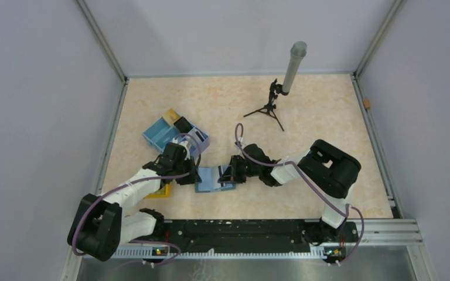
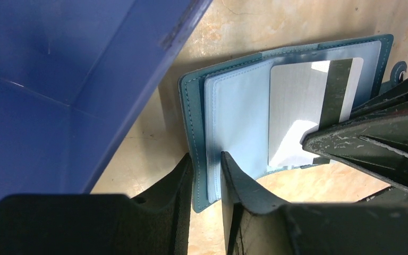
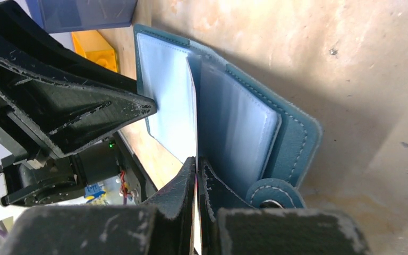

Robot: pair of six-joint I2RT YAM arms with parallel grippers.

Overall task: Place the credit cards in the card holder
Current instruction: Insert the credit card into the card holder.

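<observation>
The teal card holder [image 1: 207, 179] lies open on the table between my two grippers. My left gripper [image 2: 206, 162] is shut on its left edge, pinching the teal cover and the pale blue sleeves [image 2: 239, 117]. A silvery credit card [image 2: 293, 106] with a dark stripe sits partly inside a clear sleeve. My right gripper [image 3: 197, 162] is shut on that card, which shows edge-on [image 3: 194, 117] against the card holder [image 3: 292, 138]. A gold card [image 1: 170, 115] and a black card [image 1: 183, 124] rest in the blue tray.
The blue partitioned tray [image 1: 159, 134] stands just behind my left gripper, its wall [image 2: 58, 90] close on the left. A yellow studded block [image 1: 162, 191] lies under the left arm. A small tripod with a grey cylinder [image 1: 282, 88] stands at the back.
</observation>
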